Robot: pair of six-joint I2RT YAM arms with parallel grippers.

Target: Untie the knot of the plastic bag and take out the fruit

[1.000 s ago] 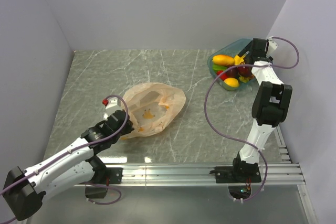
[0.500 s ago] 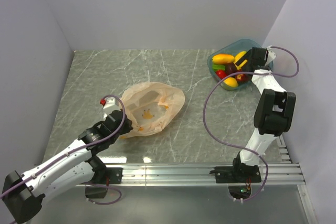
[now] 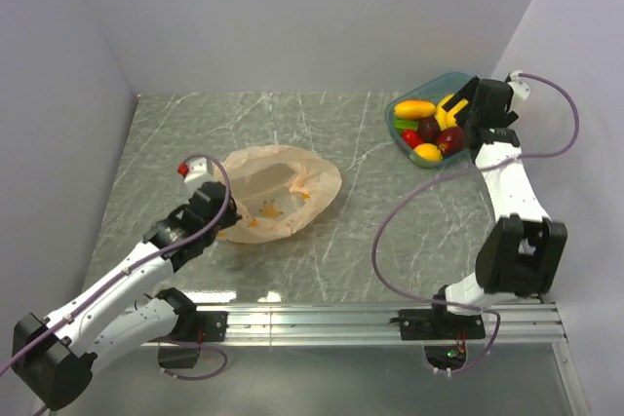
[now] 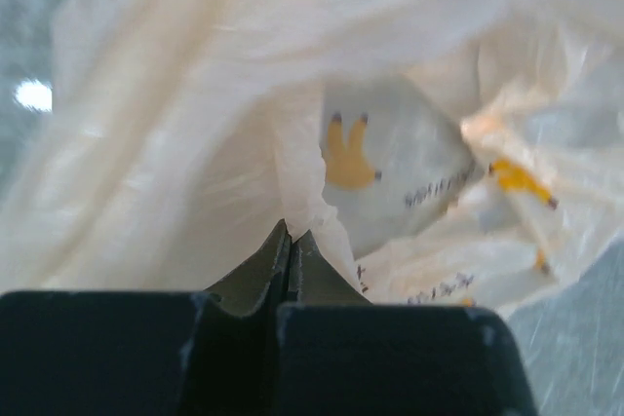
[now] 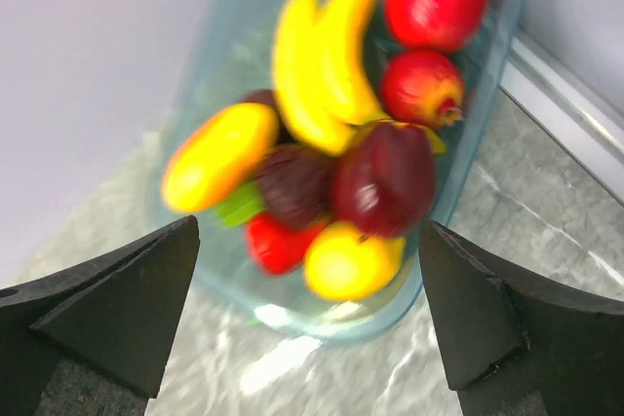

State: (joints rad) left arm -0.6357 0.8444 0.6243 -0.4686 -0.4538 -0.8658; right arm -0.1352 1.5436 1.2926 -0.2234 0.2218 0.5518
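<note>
The plastic bag [image 3: 278, 192] lies slack on the marbled table [image 3: 390, 221], left of centre. The left gripper [image 4: 291, 241], fingers pressed together, pinches a fold at its near-left edge. The knot cannot be made out. The right gripper [image 5: 310, 241] hangs spread wide over the teal tub [image 5: 210, 65] — fruit [image 5: 382, 179] piled inside.

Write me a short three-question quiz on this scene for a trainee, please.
1. True or false: the right end effector is shut.
2. What does the left end effector pinch? A) a spoon B) the plastic bag C) a cup
3. Where does the fruit lie?
Key: 1 false, it is open; 2 B; 3 in the teal tub.
</note>
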